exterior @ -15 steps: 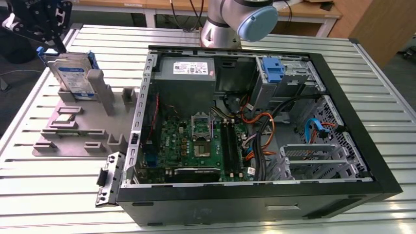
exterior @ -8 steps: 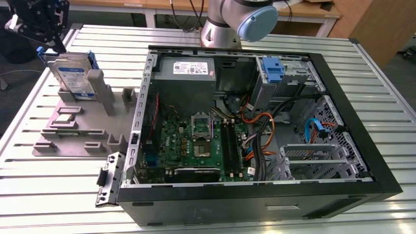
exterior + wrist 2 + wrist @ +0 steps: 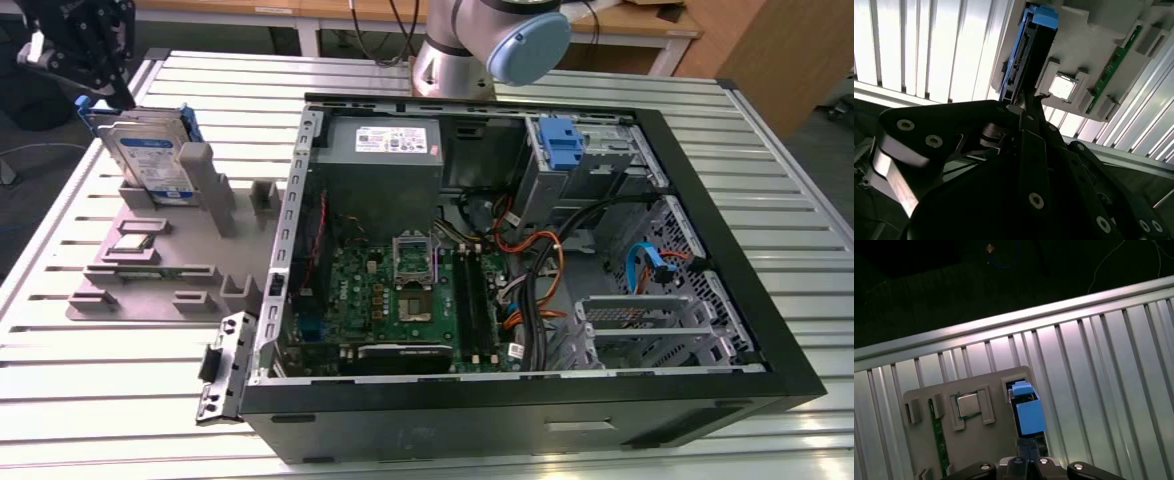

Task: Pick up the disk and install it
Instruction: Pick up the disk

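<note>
The disk (image 3: 147, 150) stands on edge in a slot of the grey holder tray (image 3: 160, 295) on the slatted table, at the exterior view's left, outside the computer case. Its silver face has a blue-and-white label and blue rails frame it. My black gripper (image 3: 118, 98) hangs just over the disk's top corner. In both wrist views the disk (image 3: 1024, 55) (image 3: 1030, 416) lies edge-on straight beyond the gripper (image 3: 1030, 99) (image 3: 1027, 442). The fingers are pressed together, shut, with nothing between them.
The open computer case (image 3: 781, 330) lies to the tray's right, with a motherboard (image 3: 400, 290), a power supply (image 3: 387, 140), loose cables and a blue bracket (image 3: 561, 140) at a bay. The tray also holds a processor chip (image 3: 138, 243) and a memory stick (image 3: 147, 272). The arm's base (image 3: 461, 60) stands behind the case.
</note>
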